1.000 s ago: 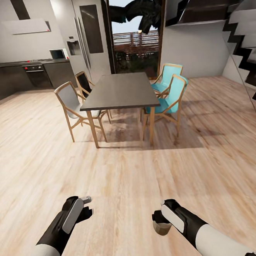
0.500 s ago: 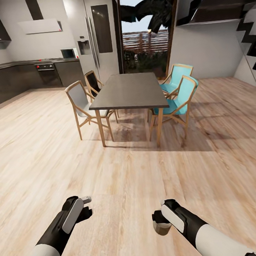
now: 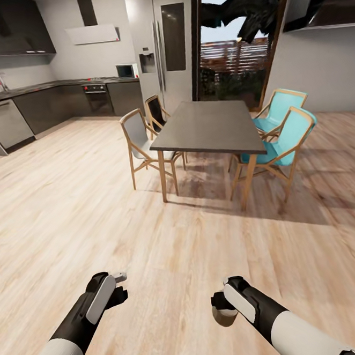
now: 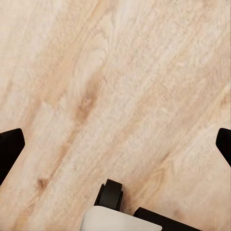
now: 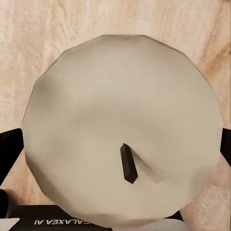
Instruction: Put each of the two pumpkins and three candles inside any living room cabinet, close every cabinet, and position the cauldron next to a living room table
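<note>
Right gripper [image 3: 220, 306] clamped on a pale candle [image 5: 122, 127]; left gripper [image 3: 121, 286] wide apart, empty, above plank floor [image 4: 125, 86]

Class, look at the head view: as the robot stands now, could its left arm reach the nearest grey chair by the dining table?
Probably not. The left gripper hangs low near the robot, while the grey chair stands far off across bare wood floor. Nothing blocks the way; the base would need to drive closer.
</note>
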Robot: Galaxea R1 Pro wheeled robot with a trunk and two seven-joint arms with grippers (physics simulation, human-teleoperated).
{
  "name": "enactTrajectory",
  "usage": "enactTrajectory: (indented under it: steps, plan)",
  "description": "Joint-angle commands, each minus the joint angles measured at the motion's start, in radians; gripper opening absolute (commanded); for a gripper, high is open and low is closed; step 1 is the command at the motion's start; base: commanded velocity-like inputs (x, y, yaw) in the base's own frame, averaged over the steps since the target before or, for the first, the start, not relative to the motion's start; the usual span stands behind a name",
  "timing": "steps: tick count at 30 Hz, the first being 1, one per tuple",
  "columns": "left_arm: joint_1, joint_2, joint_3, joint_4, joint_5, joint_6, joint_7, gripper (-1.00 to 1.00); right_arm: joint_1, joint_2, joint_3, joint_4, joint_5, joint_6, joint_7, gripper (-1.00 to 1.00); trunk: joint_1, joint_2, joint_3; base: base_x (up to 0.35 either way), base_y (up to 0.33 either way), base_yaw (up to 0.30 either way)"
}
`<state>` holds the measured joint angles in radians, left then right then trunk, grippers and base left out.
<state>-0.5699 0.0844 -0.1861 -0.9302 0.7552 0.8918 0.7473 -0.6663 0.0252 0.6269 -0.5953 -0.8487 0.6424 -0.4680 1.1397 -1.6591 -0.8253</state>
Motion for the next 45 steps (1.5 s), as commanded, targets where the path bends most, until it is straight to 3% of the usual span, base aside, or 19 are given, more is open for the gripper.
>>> enactTrajectory:
  steps: [1,45]
  plan:
    - [-0.001,0.001,-0.004,-0.001,0.010,0.001,0.010,1.00,-0.001,-0.001,0.005,-0.001,-0.011,0.000,-0.010,-1.00,0.000,0.000,-0.001,0.036,0.000,0.291]
    - [-0.001,0.001,-0.004,-0.002,0.010,0.001,0.010,1.00,-0.001,-0.001,0.006,-0.001,-0.010,0.000,-0.010,-1.00,0.000,0.000,-0.001,0.001,0.000,0.291]
